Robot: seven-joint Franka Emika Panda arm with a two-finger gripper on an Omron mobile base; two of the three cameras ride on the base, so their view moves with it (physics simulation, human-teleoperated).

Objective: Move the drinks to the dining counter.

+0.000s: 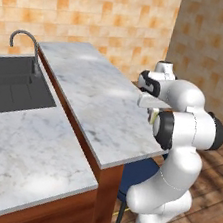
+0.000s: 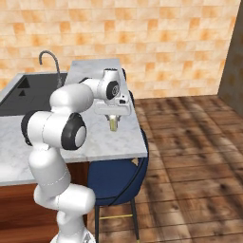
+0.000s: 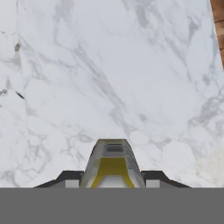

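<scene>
Orange tile walls back the kitchen; from my left base view the dining counter (image 1: pixel 99 106) runs beside the sink (image 1: pixel 13 86), my arm over its right edge. Right base view: my gripper (image 2: pixel 114 124) hangs over the counter's right edge above a blue chair (image 2: pixel 118 178). Hand view: fingers clamped on the carton (image 3: pixel 112 165), above bare marble

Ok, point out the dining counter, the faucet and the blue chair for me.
dining counter (image 1: pixel 93 95), left base view, bare marble top mid-slab.
faucet (image 1: pixel 25 34), left base view, top of its curved spout.
blue chair (image 2: pixel 116 178), right base view, its rounded seat shell under the counter edge.
</scene>
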